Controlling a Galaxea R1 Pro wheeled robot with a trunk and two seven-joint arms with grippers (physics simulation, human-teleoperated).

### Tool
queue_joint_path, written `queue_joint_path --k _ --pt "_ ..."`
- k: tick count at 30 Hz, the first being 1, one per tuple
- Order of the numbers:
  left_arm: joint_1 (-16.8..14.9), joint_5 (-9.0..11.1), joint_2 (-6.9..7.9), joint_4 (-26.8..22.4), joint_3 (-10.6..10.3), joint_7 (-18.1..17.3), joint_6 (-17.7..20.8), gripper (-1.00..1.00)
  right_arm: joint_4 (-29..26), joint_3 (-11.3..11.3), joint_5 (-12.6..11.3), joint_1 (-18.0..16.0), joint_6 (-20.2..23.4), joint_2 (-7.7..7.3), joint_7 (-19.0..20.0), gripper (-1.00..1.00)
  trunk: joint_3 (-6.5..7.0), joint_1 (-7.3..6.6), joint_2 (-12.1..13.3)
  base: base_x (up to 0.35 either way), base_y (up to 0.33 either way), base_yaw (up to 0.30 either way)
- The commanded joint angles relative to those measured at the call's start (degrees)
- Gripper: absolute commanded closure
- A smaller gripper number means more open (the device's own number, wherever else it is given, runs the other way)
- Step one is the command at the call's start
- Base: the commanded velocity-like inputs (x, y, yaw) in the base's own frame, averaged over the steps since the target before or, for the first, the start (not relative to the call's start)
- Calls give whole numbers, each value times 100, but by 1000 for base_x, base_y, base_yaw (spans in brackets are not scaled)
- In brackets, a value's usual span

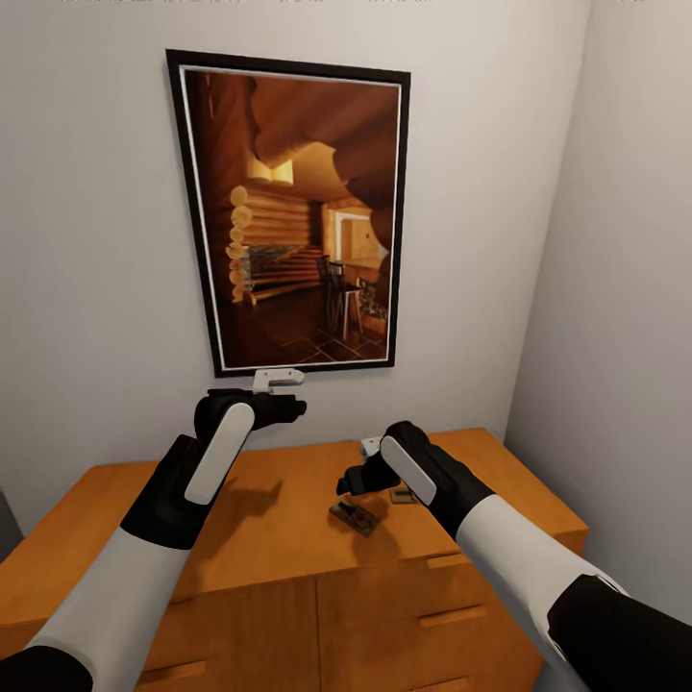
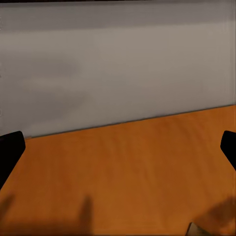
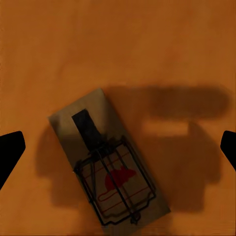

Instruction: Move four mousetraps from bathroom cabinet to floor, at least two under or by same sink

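Observation:
On the flat top of the orange-brown cabinet [image 1: 240, 519] lies a mousetrap [image 1: 354, 517], a small dark wood rectangle with wire parts. In the right wrist view that mousetrap [image 3: 110, 164] shows a red mouse print and sits askew on the cabinet top [image 3: 98, 44]. My right gripper [image 1: 348, 482] hovers just above it, open, with its dark fingertips [image 3: 11, 150] wide to either side. A second mousetrap [image 1: 404, 496] peeks out from behind my right wrist. My left gripper [image 1: 293, 408] hangs open above the back of the cabinet top [image 2: 128, 167], holding nothing.
A framed picture [image 1: 298, 211] of a log interior hangs on the white wall behind the cabinet. A side wall [image 1: 625, 288] closes the corner at the right. Drawer fronts with slot handles [image 1: 452, 615] face me below the top.

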Motion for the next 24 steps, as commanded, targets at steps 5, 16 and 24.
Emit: queue_joint_path --k 5,16,24 --pt "-6 54 0 -3 -4 60 10 -100 -4 15 -61 -6 9 -3 -58 -100 -8 -1 -5 -54 0 0" --pt "-6 49 7 1 -4 60 3 -100 -3 2 -54 -6 9 -3 -58 -100 -8 -1 -5 -12 0 0" --pt "-6 49 8 1 -4 60 3 -100 3 -2 -57 -6 9 4 -63 -100 -8 -1 -5 -1 0 0"
